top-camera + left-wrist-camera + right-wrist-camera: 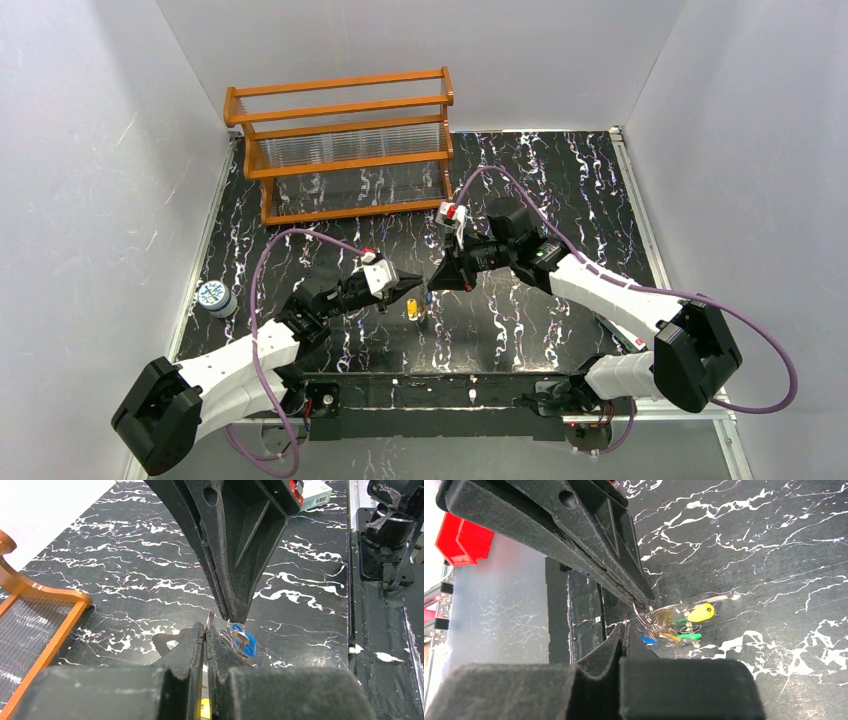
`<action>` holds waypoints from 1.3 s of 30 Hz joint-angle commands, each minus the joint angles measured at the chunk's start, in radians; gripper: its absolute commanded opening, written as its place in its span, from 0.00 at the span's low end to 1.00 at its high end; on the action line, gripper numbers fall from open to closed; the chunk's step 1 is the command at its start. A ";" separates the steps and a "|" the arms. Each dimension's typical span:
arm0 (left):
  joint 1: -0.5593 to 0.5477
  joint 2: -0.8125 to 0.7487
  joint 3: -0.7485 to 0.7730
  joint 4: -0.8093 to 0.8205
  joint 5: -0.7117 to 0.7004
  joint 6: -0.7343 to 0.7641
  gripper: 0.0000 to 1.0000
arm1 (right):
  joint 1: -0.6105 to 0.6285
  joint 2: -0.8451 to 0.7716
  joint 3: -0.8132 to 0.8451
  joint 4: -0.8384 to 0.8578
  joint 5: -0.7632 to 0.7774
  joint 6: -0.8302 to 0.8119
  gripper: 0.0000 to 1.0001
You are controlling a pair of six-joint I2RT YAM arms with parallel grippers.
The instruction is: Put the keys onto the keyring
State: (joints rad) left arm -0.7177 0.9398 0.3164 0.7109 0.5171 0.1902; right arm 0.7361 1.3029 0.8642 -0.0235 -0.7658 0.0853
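Left gripper (pixel 205 632): clenched, fingers pressed flat together, and we see a thin wire end poking up out of the seam, so we log it as grasping the keyring (pixel 644 619). Right gripper (pixel 623 630): also clenched, tip down on the same silvery wire loop, with a glint of wire at its seam. We read that as a pinch on the keyring too, though the contact is tiny.

The two tips meet nose to nose, almost touching, left from the left side and right from the right.

The keys (pixel 681 625) bunch up on the wire just beside the tips. We make out the yellow key (pixel 700 613) outermost, the green key (pixel 689 636) under it, and the blue key (pixel 246 642) closest to the fingers. The wire passes through their heads as far as we can tell, but the tangle is too small to sort key by key. The bunch hangs in the air, clear of the surface.

All this sits over the black marbled desk (pixel 560 200), around the middle of its width, closer to the near edge than the far one.

An orange wooden rack (pixel 345 150) with clear ribbed panels stands at the far left corner. A small round tin (pixel 215 297) sits at the left edge. Purple cables (pixel 262 270) loop off both arms.
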 commanded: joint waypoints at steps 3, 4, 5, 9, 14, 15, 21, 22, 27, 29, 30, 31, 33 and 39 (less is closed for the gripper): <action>-0.009 -0.013 -0.009 0.055 0.022 -0.009 0.00 | 0.013 -0.035 0.042 0.036 0.050 -0.022 0.01; -0.010 -0.014 -0.010 0.055 0.022 -0.008 0.00 | 0.013 -0.039 0.043 0.036 0.060 -0.021 0.01; -0.011 -0.013 -0.010 0.055 0.022 -0.007 0.00 | 0.014 -0.044 0.045 0.036 0.070 -0.021 0.01; -0.011 -0.013 -0.011 0.055 0.022 -0.009 0.00 | 0.014 -0.060 0.046 0.038 0.111 -0.014 0.01; -0.011 -0.016 -0.011 0.055 0.018 -0.007 0.00 | 0.015 -0.073 0.046 0.038 0.129 -0.015 0.01; -0.011 -0.016 -0.011 0.055 0.019 -0.007 0.00 | 0.014 -0.077 0.042 0.043 0.133 -0.013 0.01; -0.011 -0.018 -0.008 0.055 0.018 -0.004 0.00 | 0.014 -0.074 0.044 0.026 0.205 -0.015 0.01; -0.011 -0.017 -0.008 0.055 0.018 -0.005 0.00 | 0.014 -0.065 0.052 0.003 0.214 -0.015 0.01; -0.012 -0.018 -0.010 0.055 0.011 -0.006 0.00 | 0.014 -0.047 0.058 -0.035 0.232 -0.033 0.01; -0.011 -0.020 -0.010 0.055 0.007 -0.009 0.00 | 0.014 -0.058 0.048 -0.035 0.244 -0.039 0.01; -0.012 -0.021 -0.010 0.055 0.004 -0.012 0.00 | 0.014 -0.066 0.043 -0.034 0.245 -0.044 0.01; -0.010 -0.022 -0.010 0.055 0.001 -0.015 0.00 | 0.014 -0.072 0.039 -0.031 0.240 -0.047 0.01; -0.011 -0.023 -0.008 0.055 -0.009 -0.026 0.00 | 0.015 -0.082 0.029 -0.019 0.216 -0.053 0.01; -0.012 -0.012 0.008 0.055 -0.036 -0.105 0.00 | 0.026 -0.115 0.009 0.012 0.193 -0.066 0.01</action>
State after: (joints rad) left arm -0.7235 0.9394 0.3069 0.7120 0.5049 0.1478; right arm 0.7498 1.2404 0.8780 -0.0551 -0.5529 0.0483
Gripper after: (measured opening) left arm 0.013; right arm 0.030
